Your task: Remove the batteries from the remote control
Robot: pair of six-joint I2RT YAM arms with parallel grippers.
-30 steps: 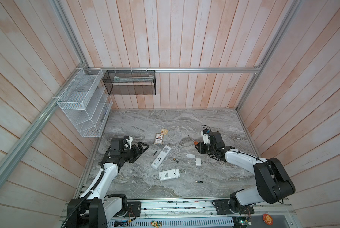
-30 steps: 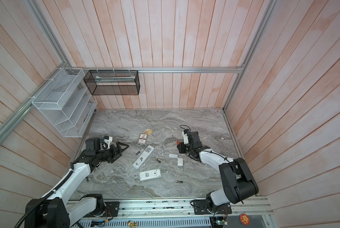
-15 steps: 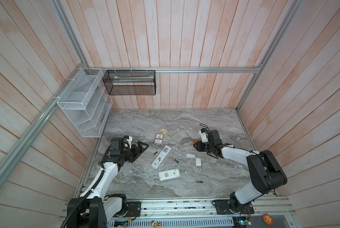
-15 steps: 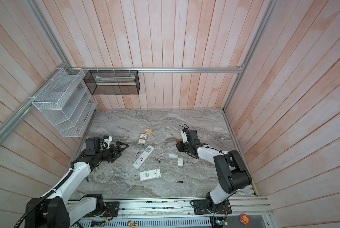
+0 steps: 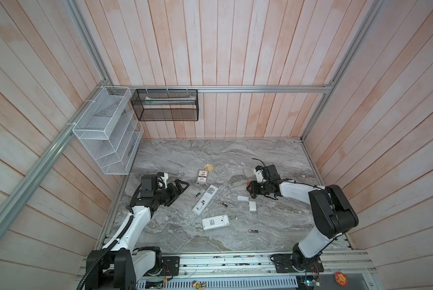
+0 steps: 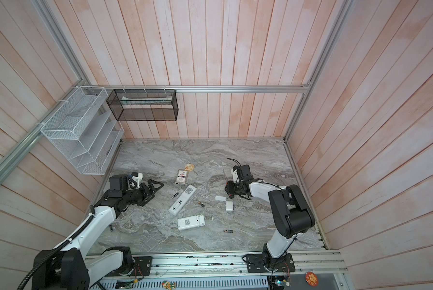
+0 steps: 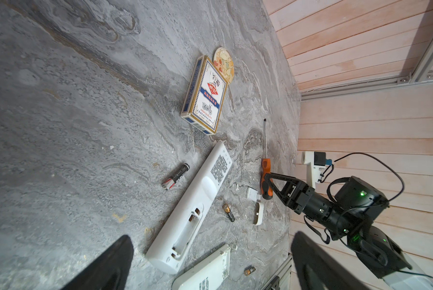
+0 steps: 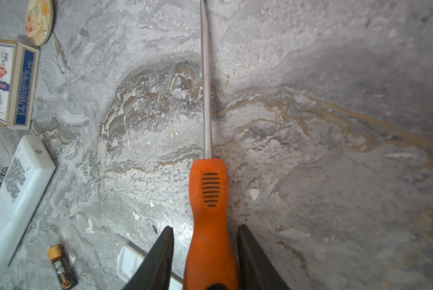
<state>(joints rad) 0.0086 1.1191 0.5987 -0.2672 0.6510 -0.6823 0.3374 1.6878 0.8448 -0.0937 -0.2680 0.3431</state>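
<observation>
Grey marbled tabletop [image 5: 210, 155] fills the floor of a booth walled in pale pink planks. Near its middle lies a long white remote [image 5: 205, 199], face down and slanted. Its battery bay [image 7: 187, 233] is uncovered and shows bare metal contacts.

The batteries lie loose on the marble. The first battery [image 5: 197, 195] is just beside the remote on the left arm's side. The second battery [image 5: 224, 204] is just beside it on the right arm's side. The third battery [image 5: 253, 231] is well away from the remote, toward the robot bases. A shorter white remote [image 5: 215, 222] lies between the long remote and that third battery.

Two small white covers [image 5: 242, 198] rest past the second battery. A card box [image 5: 202, 176] sits just beyond the remote's far end, with a round patterned disc [image 5: 208, 167] at its far corner.

The left gripper [image 5: 182, 192] is held well above the table on the left arm's side of the remote, fingers spread wide and holding nothing. The right gripper [image 8: 205, 227] is past the covers. Its fingers straddle the orange handle of a screwdriver [image 8: 209, 190] lying flat on the marble. They are parted slightly wider than the handle, with a sliver of gap on one side, so it is not clamped.

A white wire rack [image 5: 105, 140] hangs on the side wall; its contents cannot be made out. A black mesh basket [image 5: 165, 108] hangs on the back rail, with something pale and long inside.
</observation>
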